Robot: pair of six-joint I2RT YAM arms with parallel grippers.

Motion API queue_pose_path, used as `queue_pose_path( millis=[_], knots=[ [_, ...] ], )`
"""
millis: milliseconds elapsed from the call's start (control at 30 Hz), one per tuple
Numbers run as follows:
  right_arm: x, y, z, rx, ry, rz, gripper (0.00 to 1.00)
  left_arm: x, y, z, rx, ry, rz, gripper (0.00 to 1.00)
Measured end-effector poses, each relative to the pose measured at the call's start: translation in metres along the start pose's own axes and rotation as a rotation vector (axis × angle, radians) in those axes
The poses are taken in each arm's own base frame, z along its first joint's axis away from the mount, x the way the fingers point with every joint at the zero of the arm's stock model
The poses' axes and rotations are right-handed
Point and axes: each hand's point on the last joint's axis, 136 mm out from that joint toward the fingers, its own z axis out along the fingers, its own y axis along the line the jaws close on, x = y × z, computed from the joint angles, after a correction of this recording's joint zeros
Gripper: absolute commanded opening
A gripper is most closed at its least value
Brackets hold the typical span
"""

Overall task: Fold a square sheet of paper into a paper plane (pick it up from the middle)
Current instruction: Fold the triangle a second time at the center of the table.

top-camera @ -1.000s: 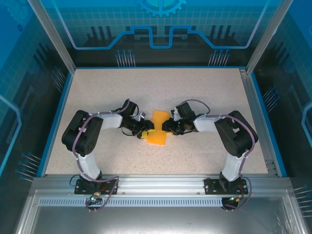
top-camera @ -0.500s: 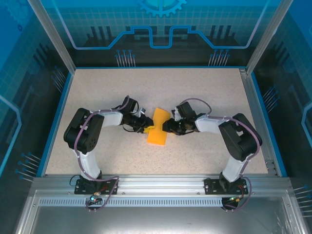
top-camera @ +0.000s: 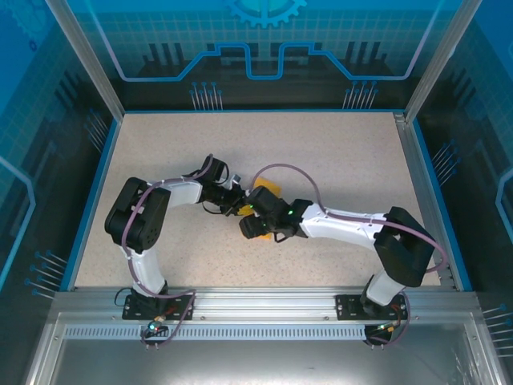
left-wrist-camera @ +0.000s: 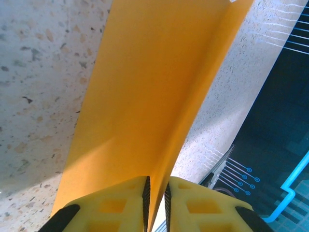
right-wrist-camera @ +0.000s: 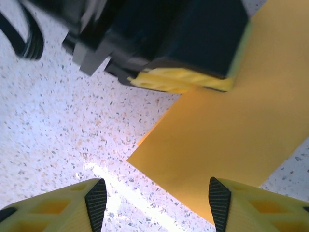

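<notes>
The left arm reaches from its base at the near left edge toward the middle of the speckled surface (top-camera: 337, 152). Its hand (top-camera: 238, 205) lies low there, just beside the right arm's wrist. In the left wrist view this hand (left-wrist-camera: 156, 186) is nearly closed. Its two yellow fingers (left-wrist-camera: 120, 205) pinch the near edge of the sheet of paper (left-wrist-camera: 154, 87) between them, with only the paper's thickness in the gap. From that grip the orange-yellow sheet runs away from the camera as a long folded band. One side lies on the surface (left-wrist-camera: 34, 72) and the other is raised along a crease.

In the top view the sheet of paper (top-camera: 272, 190) lies at the centre of the surface, between the two arms. Much of it is covered by the right arm's wrist, and an orange patch shows at the far side and a smaller bit at the near side.

The right arm stretches leftward across the surface from its base at the near right. Its hand (top-camera: 250, 228) sits over the near part of the sheet. In the right wrist view this hand (right-wrist-camera: 157, 193) is open. Its fingers (right-wrist-camera: 63, 205) stand well apart and hold nothing. Between them a corner of the sheet (right-wrist-camera: 231, 125) lies flat on the surface (right-wrist-camera: 72, 121). The left hand (right-wrist-camera: 178, 79) shows beyond, at the sheet's far edge.
</notes>
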Motion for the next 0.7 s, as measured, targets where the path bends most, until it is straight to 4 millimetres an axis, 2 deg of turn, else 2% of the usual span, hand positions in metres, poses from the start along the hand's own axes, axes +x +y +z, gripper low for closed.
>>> queue_pose_path(
  millis=[233, 500, 700],
  knots=[
    [0.005, 0.02, 0.019, 0.148, 0.007, -0.166, 0.63, 0.0, 0.0, 0.0, -0.004, 0.003, -0.005, 0.15],
    [0.011, 0.007, 0.029, 0.276, 0.031, -0.224, 0.56, 0.001, 0.0, -0.001, -0.007, 0.006, -0.009, 0.15],
    [0.01, 0.002, 0.027, 0.313, 0.025, -0.232, 0.33, 0.002, 0.001, -0.001, -0.011, 0.01, -0.011, 0.15]
  ],
)
